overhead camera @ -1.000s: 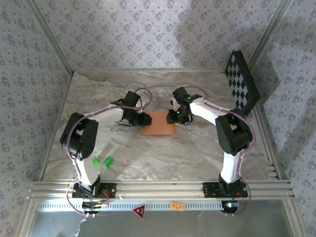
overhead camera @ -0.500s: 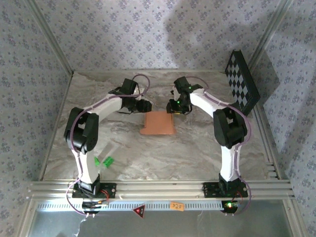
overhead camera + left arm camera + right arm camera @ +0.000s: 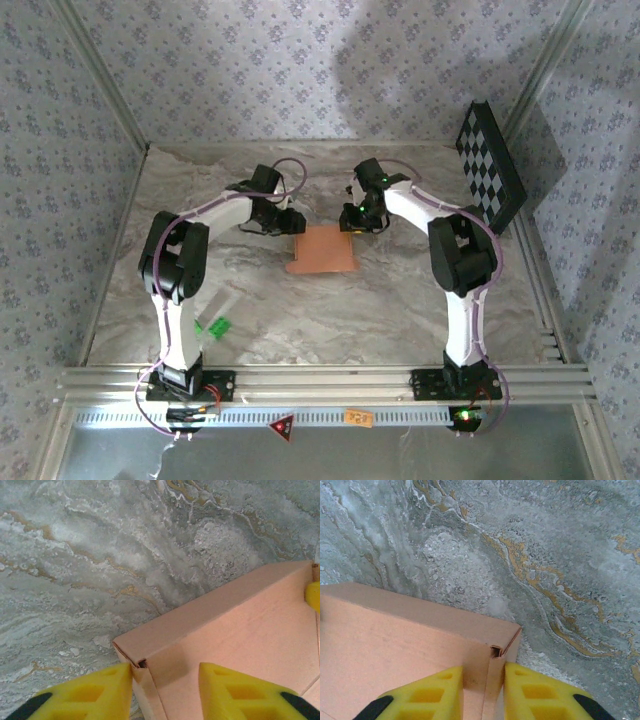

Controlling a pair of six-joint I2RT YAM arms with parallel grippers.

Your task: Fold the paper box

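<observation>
The paper box is a salmon-orange tray with low raised walls, lying on the marble table between both arms. My left gripper sits at its far left corner. In the left wrist view the box corner lies between the jaws of the left gripper. One yellow finger touches the wall from outside, and the other stands apart on the box floor, so it is open. My right gripper sits at the far right corner. In its wrist view the right gripper straddles the folded side wall.
Small green pieces lie near the left arm's base. A checkerboard panel leans against the right wall. Wallpapered walls close in the back and both sides, and an aluminium rail runs along the near edge.
Both grippers moved from the box's side edges to its far corners. Both jaws narrowed, and the right stayed open around the wall. The box stayed in place.
</observation>
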